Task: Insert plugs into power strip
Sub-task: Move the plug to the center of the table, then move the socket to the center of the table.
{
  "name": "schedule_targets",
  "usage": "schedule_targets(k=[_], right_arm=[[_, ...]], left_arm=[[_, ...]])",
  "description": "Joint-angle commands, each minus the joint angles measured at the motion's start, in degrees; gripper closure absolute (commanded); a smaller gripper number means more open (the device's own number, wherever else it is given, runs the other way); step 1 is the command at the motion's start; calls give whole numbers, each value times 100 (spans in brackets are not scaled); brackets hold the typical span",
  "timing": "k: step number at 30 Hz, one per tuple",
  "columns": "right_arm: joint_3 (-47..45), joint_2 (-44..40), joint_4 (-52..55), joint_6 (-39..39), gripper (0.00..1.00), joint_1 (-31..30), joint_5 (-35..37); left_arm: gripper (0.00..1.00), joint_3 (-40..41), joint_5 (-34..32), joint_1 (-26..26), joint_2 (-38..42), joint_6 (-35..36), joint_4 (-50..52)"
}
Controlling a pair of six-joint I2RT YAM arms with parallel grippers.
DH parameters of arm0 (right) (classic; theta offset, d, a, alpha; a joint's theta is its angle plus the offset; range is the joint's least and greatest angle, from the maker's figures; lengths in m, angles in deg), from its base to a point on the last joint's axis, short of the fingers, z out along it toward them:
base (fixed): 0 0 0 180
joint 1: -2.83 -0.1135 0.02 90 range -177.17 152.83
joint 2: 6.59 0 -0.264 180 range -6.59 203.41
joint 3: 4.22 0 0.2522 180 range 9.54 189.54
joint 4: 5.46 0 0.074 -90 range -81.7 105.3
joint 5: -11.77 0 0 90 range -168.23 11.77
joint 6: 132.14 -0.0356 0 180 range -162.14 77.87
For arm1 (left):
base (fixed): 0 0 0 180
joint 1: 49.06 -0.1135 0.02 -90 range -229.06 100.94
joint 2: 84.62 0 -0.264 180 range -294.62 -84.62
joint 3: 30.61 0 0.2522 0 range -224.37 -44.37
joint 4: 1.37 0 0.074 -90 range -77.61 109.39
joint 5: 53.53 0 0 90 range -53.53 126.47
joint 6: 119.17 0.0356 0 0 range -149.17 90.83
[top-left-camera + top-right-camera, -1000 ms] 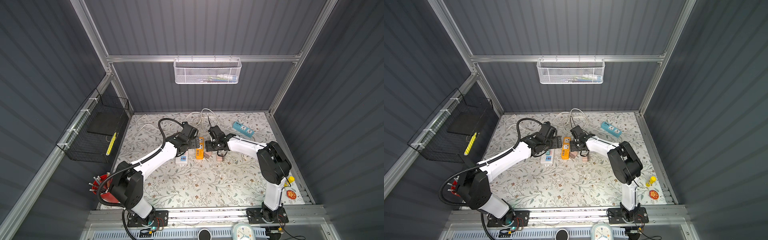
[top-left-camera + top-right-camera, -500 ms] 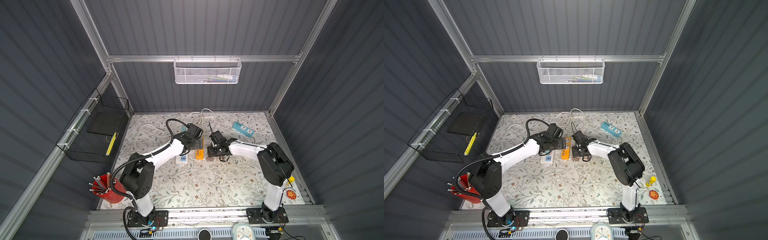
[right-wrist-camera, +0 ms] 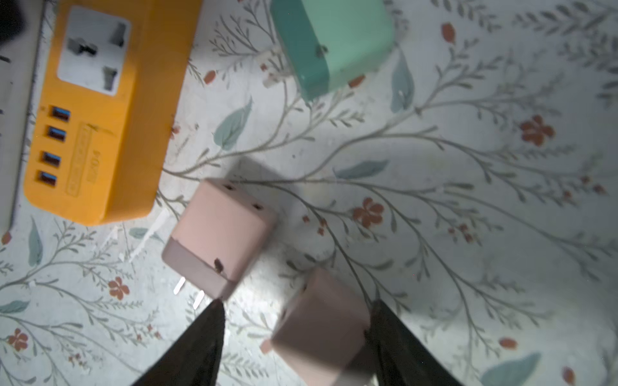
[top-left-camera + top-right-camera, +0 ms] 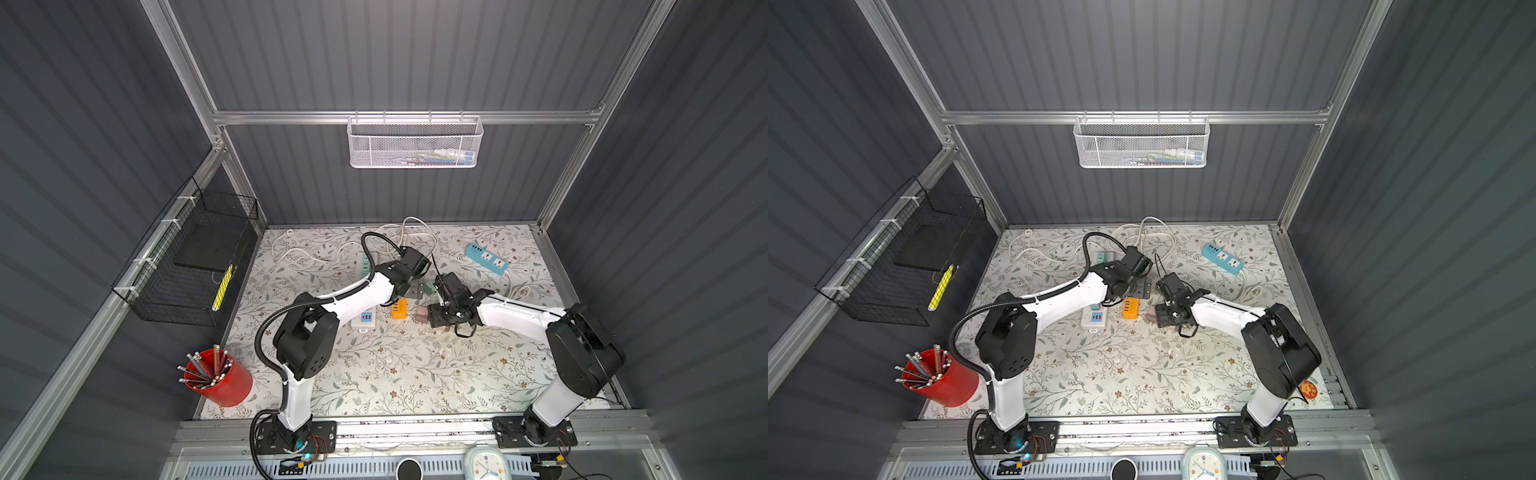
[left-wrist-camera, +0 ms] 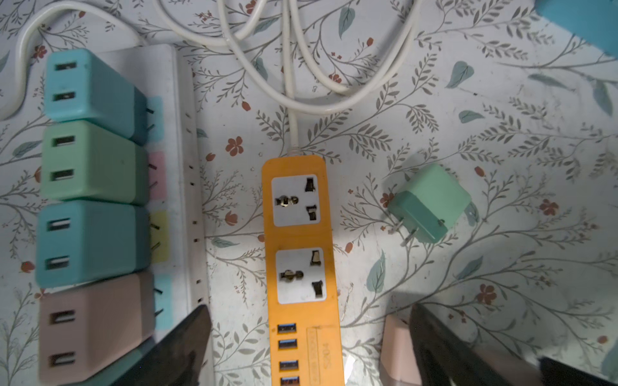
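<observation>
Left gripper (image 5: 307, 309) spread, empty, over orange power strip (image 5: 297, 200). Right gripper (image 3: 297, 305) unclenched around pink plug (image 3: 321, 331), gap on one side; second pink plug (image 3: 220, 234) just beside. Tabletop (image 4: 415, 374) front half open.

**Inside a robot test cell**

I work in a lab-style robot cell, not a home. Dark grey ribbed wall panels (image 4: 374, 62) close me in on three sides, held by a bare silver aluminium frame (image 4: 291, 117). My white-and-black left arm (image 4: 357, 295) and right arm (image 4: 519, 313) are bolted to a metal base rail (image 4: 415, 428), with loose wires (image 4: 316, 444) showing at the foot. Props fill the rest:
- a floral-print mat (image 4: 395, 365) as the floor
- a white wire-mesh basket (image 4: 413, 143) hung on the back beam
- a black wire basket (image 4: 187, 266) on the side
- a red plastic cup of pencils (image 4: 220, 380)
- a small pale alarm clock (image 4: 484, 464) at the front edge
</observation>
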Motion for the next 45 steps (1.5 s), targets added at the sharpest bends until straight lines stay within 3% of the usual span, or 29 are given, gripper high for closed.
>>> schedule_targets(k=[1, 8, 12, 16, 20, 23, 29, 37, 42, 45], right_arm=[[-257, -444, 134, 65, 30, 57, 175], [-479, -858, 261, 42, 29, 164, 282], [-469, -1020, 329, 18, 28, 169, 342], [-512, -1174, 375, -32, 30, 166, 484], [-596, -1381, 375, -112, 31, 166, 567], [-661, -1518, 277, -233, 33, 177, 744], [-651, -1618, 136, -421, 33, 177, 718], [-808, -1854, 141, -605, 33, 174, 1024], [-940, -2131, 130, -630, 32, 187, 1174], [-935, -2221, 198, -598, 31, 213, 1231]], left_arm=[[6, -247, -275, 28, -354, 234, 338], [7, -517, -319, 21, -904, 109, 490], [12, -457, -200, 17, -1019, 25, 423], [22, -345, -129, 29, -1006, -149, 500], [35, 312, -107, 102, -592, -486, 204], [44, 825, -498, 319, -213, -863, 5], [43, 1684, -755, 844, 290, -2034, -322], [40, 1843, -975, 1464, 365, -3332, -235], [38, 1876, -977, 1497, 374, -3406, -249], [30, 1805, -845, 1506, 438, -3227, -158]])
